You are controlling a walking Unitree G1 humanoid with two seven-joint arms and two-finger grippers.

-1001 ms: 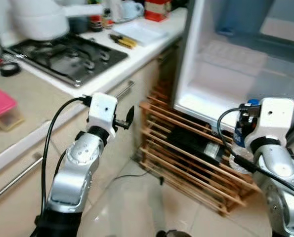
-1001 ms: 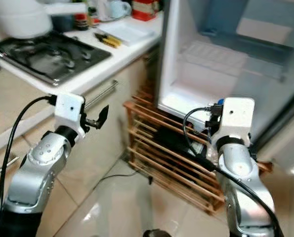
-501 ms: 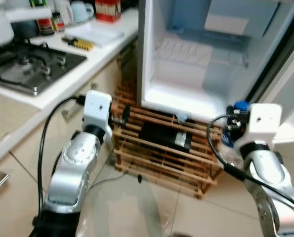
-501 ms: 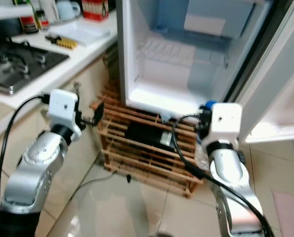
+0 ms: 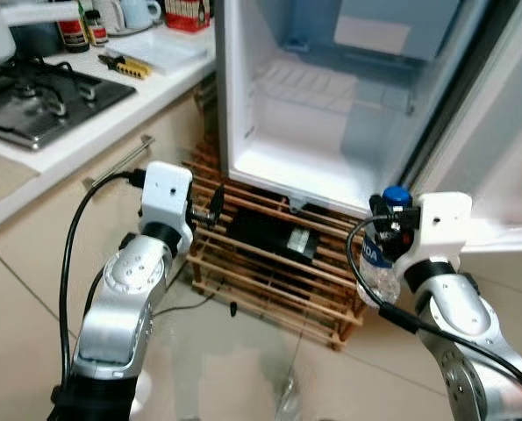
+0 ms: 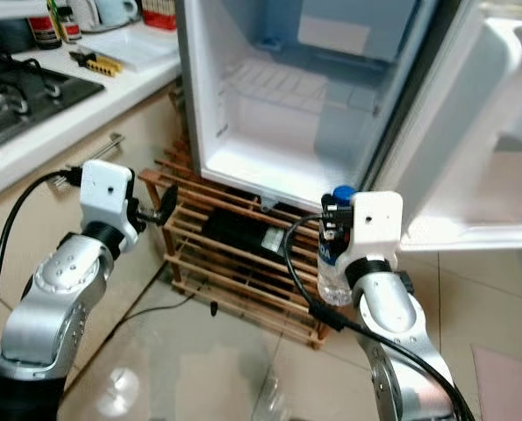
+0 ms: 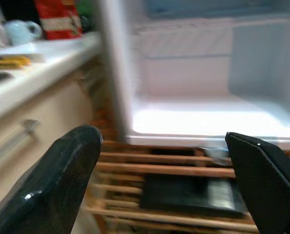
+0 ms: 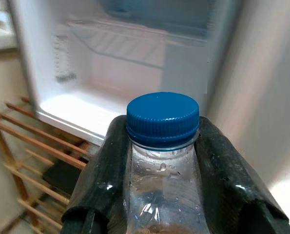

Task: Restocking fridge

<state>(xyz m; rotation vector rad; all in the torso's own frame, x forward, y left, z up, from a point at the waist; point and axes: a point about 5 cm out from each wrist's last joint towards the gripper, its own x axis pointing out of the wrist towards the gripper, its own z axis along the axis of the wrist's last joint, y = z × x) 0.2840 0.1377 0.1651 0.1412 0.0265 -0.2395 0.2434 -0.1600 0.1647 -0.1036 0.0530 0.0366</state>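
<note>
Kitchen with pale tiled floor (image 5: 243, 368). One small white open fridge (image 5: 331, 114) standing on one slatted wooden rack (image 5: 269, 263), its interior holding one wire shelf (image 5: 322, 83). One white countertop (image 5: 111, 114) alongside, carrying one black gas hob (image 5: 32, 88). Two silver arms raised in front. Right gripper (image 8: 159, 161) clenched around the neck of one clear plastic water bottle with blue cap (image 5: 382, 254), held upright just before the fridge's lower edge. Left gripper (image 7: 169, 180) spread wide and empty, near the rack's corner.
</note>
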